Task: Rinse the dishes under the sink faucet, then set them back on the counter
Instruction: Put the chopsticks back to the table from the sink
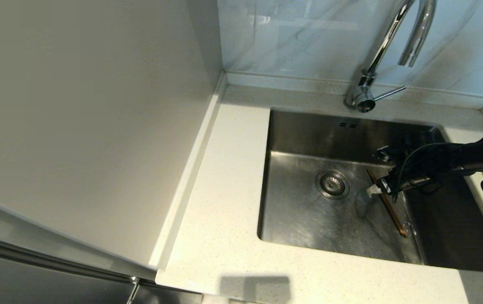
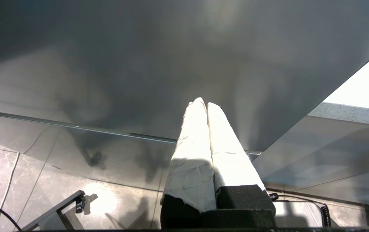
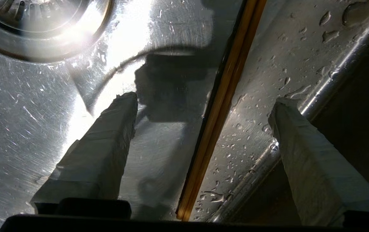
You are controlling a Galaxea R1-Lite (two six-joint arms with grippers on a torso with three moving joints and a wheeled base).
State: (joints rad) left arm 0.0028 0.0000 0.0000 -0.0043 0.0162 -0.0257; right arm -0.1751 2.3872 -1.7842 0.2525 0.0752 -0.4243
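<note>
Down in the sink (image 1: 300,139), near its right-hand wall — lying flat on wet steel, the chopsticks (image 1: 387,202), a thin brown pair pressed side by side. Pointing with the long axis from the front of the basin back toward the faucet (image 1: 393,46), slanting a little leftward at the far end in the head view. Hovering just over them, the right gripper (image 3: 204,103), fingers spread wide and straddling the pair, one taped pad on each side, neither pad touching wood. Holding nothing.

Judging the handling: light, stiff, narrow, and likely slick with the droplets beading all round — prone to rolling apart or skating on the metal when pinched. Sitting so low on the floor, leaving little for the pads to get under. Best taken near the middle of the length, closing across the short axis so both sticks are caught together and hang balanced.

Farther off, the drain strainer (image 1: 332,184) to the left. Beyond, the counter (image 1: 224,190). Parked away from the work, under a grey panel, the left gripper (image 2: 205,106), fingers pressed together, empty.
</note>
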